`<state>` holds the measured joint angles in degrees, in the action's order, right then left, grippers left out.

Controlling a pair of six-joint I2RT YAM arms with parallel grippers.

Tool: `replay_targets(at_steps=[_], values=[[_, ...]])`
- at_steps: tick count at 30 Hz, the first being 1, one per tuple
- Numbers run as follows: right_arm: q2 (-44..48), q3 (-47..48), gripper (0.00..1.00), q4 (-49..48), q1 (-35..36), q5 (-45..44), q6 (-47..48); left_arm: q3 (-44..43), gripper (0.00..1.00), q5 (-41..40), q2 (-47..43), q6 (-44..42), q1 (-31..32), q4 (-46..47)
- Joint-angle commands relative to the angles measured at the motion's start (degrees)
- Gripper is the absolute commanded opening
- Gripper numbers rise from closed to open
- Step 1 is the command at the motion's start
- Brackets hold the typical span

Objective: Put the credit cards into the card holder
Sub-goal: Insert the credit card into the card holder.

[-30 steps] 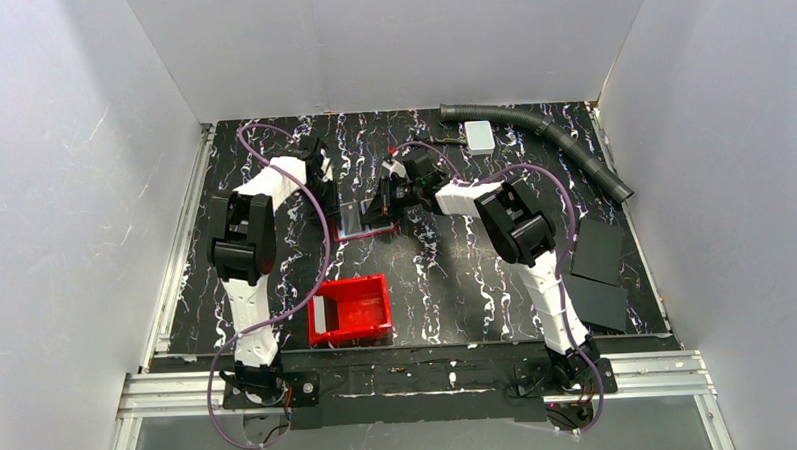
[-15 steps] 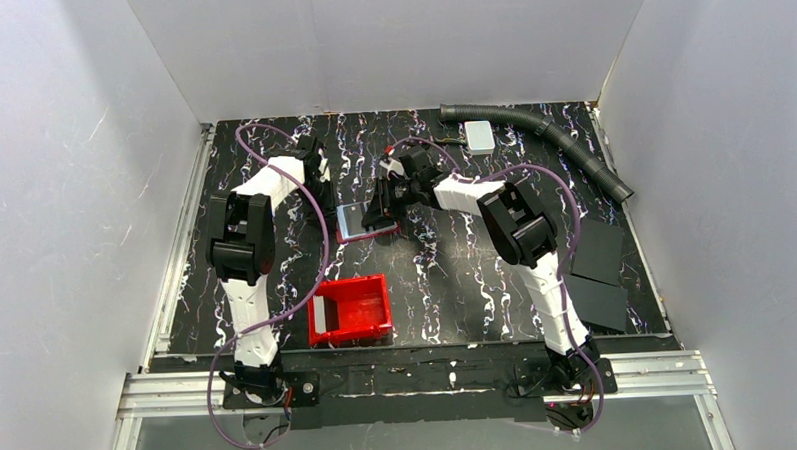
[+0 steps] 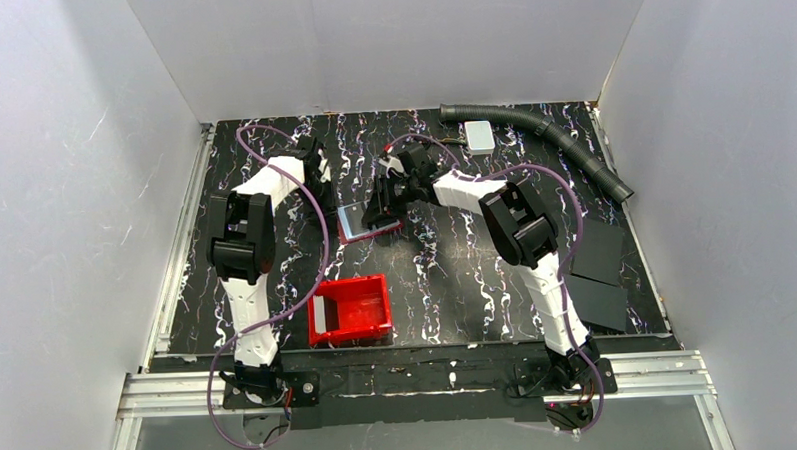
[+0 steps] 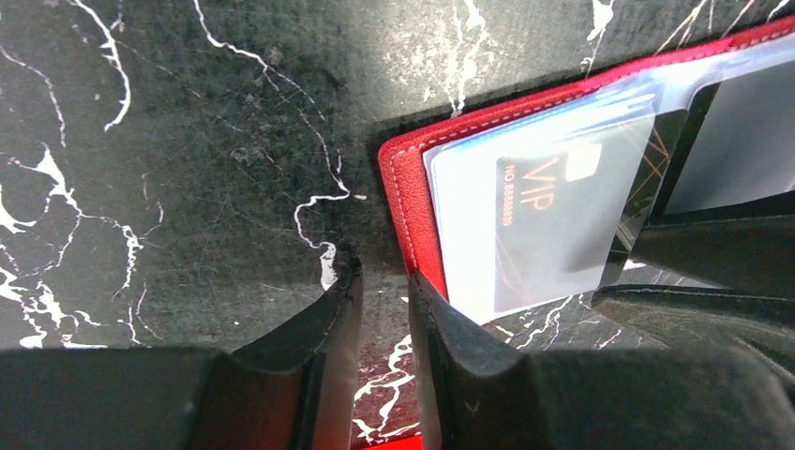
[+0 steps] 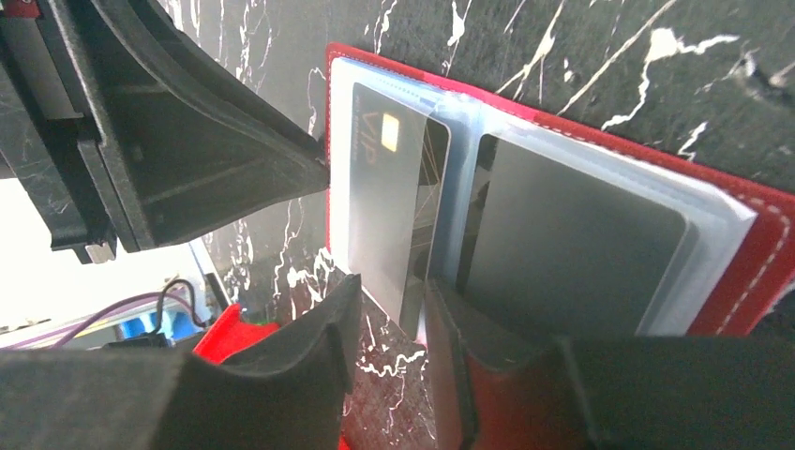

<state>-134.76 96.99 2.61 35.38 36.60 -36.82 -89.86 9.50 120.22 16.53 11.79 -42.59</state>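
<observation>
1. Where stuff is: the card holder lies open on the table, far-middle, between the two arms, sleeves facing up. One credit card (the "VIP" one) is partway into the clear sleeve on the left arm's side, w/ its near end poking out. The other pocket shows a grey panel, can't tell if that's a card or just lining
2. Right gripper: opening, looks like it's astride the near edge of that card. Left gripper: nearly closed, just a sliver of gap w/ only table showing thru, nothing in it. One finger sits at the holder's red edge, prob pinning it
3. Step in hand imo = push the card home. Go slow, straight along the sleeve, card low & flat so it doesn't buckle or peel the plastic up
4. Don't lift the left arm. W/o that pin the holder will prob just skate away from your push
5. Stop pushing only once the card's end is about flush w/ the sleeve mouth, then back straight out so you don't drag it w/ you
</observation>
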Motion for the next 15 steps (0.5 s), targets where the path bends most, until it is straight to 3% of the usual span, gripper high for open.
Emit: replay_targets(at_steps=[1,4,15], values=[[2.79,3.66,0.43,6.83,-0.39,-5.81,5.46,-1.35,0.23,2.22,0.22,0.07,-0.04,-1.28],[3.15,4.74,0.51,8.72,-0.39,-7.08,6.8,-1.41,0.23,2.28,0.28,0.16,0.07,-1.27],[5.44,6.58,0.6,11.96,-0.37,-9.78,12.73,-1.47,0.23,4.28,0.38,0.69,0.19,-0.52]])
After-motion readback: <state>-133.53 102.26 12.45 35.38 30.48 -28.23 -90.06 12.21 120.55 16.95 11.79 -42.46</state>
